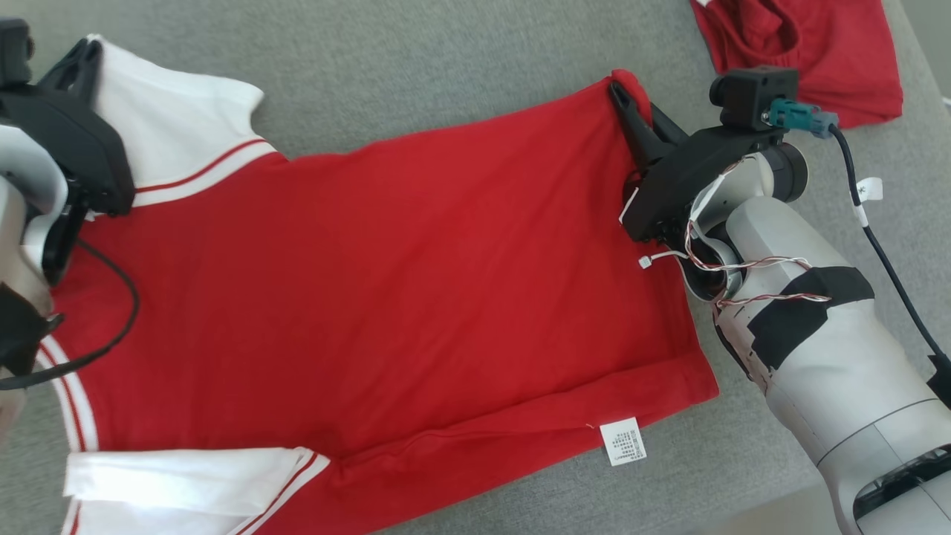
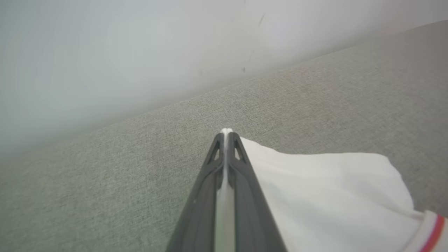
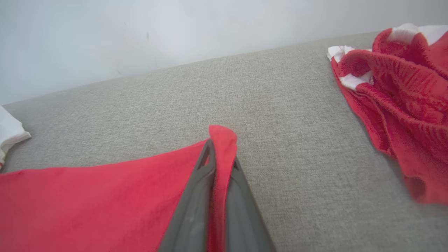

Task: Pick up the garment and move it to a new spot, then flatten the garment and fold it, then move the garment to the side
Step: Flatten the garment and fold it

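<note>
A red garment point(image 1: 416, 282) with white sleeves and red-striped cuffs lies spread across the grey fabric surface, a white care label point(image 1: 622, 441) at its near hem. My left gripper point(image 1: 88, 52) is shut on the far white sleeve point(image 2: 325, 189), white cloth pinched between its dark fingers point(image 2: 210, 182). At the garment's far right corner, my right gripper point(image 1: 622, 93) is shut on the red hem point(image 3: 220, 147), which sticks up between its fingers point(image 3: 196, 196).
Another red and white garment point(image 1: 810, 52) lies bunched at the far right of the surface; the right wrist view has it point(image 3: 402, 101) at the right. A pale wall point(image 2: 140, 52) rises behind the surface. A black cable point(image 1: 884, 260) trails off my right wrist.
</note>
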